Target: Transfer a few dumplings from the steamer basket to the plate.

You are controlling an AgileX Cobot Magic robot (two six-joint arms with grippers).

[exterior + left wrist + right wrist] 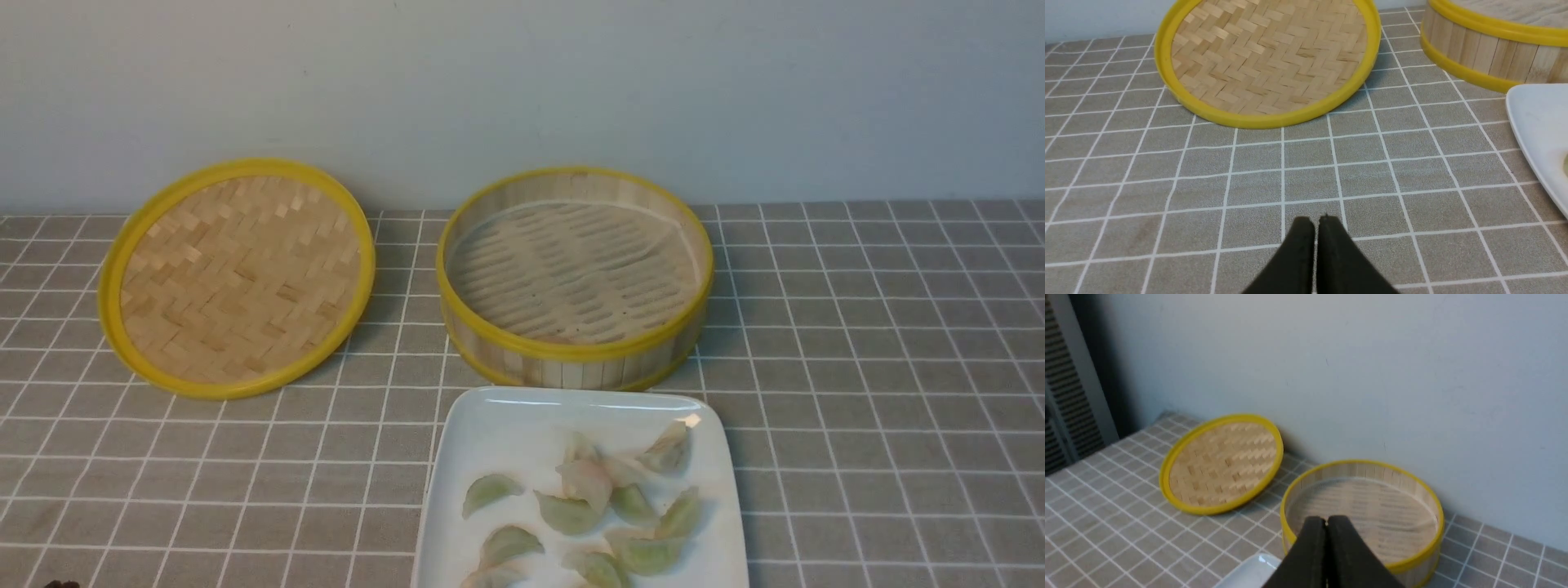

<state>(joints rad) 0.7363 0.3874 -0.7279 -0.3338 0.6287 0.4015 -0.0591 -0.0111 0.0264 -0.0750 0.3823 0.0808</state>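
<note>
One steamer basket [575, 351], opening upward, one plate [441, 506] and one lid [245, 278] lie beyond left gripper [1316, 222] and right gripper [1327, 521], both pressed together; dumplings [645, 551] multiple, axes varied.

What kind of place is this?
Probably a lab mock-up of a kitchen table: bamboo steamer basket, plate of dumplings, gray grid-patterned tablecloth, plain wall behind.

A checkered cloth [865, 367] bears the lid [245, 278], basket [575, 363] and plate [506, 425].

Round woven lid [245, 282] with yellow rim, tilted against the pale wall [522, 90].
</note>
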